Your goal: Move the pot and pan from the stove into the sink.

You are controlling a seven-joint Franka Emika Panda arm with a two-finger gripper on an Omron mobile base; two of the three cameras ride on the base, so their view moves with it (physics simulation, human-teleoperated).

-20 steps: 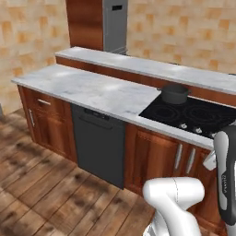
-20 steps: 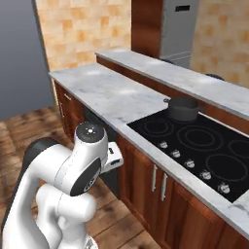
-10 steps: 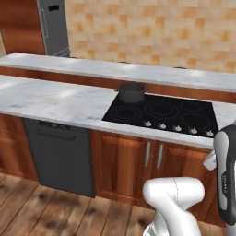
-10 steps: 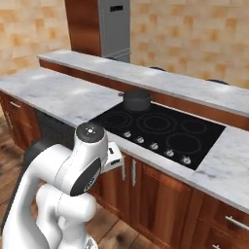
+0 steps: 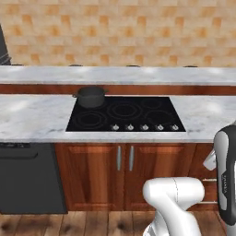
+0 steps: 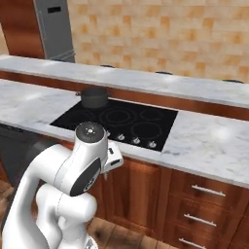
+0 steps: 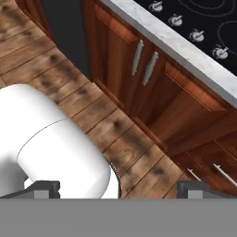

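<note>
The pot (image 5: 90, 96) (image 6: 94, 97), dark grey and deep with small side handles, stands on the back left burner of the stove (image 5: 126, 114) (image 6: 121, 119). The stove's front edge and silver knobs show at the top right of the hand view (image 7: 203, 23). The pan and the sink are out of view. My gripper (image 7: 119, 189) is open, with nothing between its widely spread fingertips (image 7: 42, 187). It hangs in front of the cabinets, higher than and in front of the counter, pointing down at the wooden floor.
Marble counter (image 5: 32, 115) (image 6: 214, 141) runs on both sides of the stove, with a raised ledge (image 5: 115, 73) behind it. A dark dishwasher (image 5: 25, 177) sits left of the wooden cabinet doors (image 5: 124, 170). Drawers (image 6: 204, 204) are at the right; a grey fridge (image 6: 53, 29) stands far left.
The whole picture has shifted: the base has moved, so the stove now faces the cameras squarely. The arm keeps its pose and the gripper stays open.
</note>
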